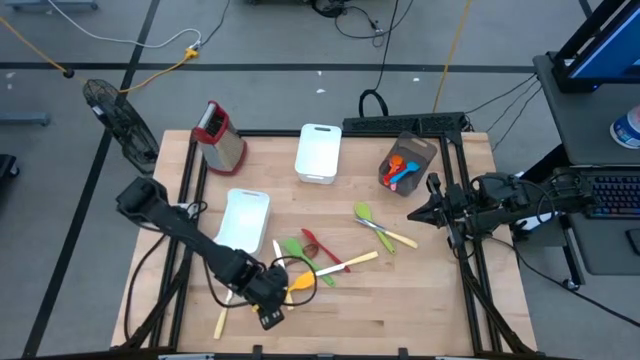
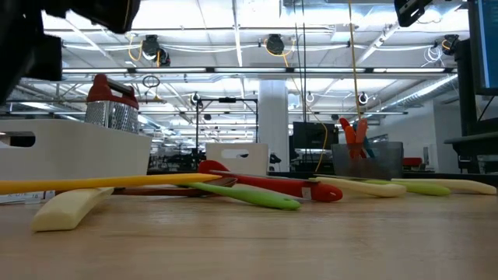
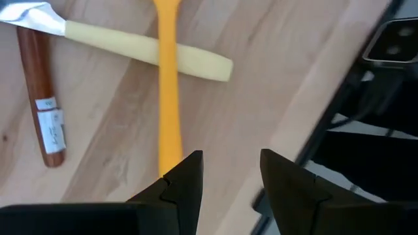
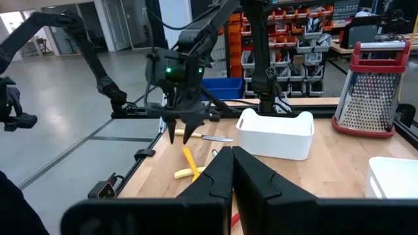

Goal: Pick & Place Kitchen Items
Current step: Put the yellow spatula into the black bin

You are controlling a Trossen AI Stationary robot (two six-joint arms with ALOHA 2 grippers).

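The left gripper (image 1: 270,318) hangs over the near left part of the table (image 1: 420,300), its fingers (image 3: 183,183) narrowly apart and holding nothing, just above the handle of a yellow spatula (image 3: 168,98). That spatula lies across a cream knife (image 3: 150,49), next to a brown wooden spoon (image 3: 42,98). More utensils, green (image 1: 300,250), red (image 1: 318,243) and cream, lie scattered mid-table, and a few stand in a grey bin (image 1: 418,152). The right gripper (image 1: 415,214) waits at the table's right edge, fingers (image 4: 219,176) pressed together and empty.
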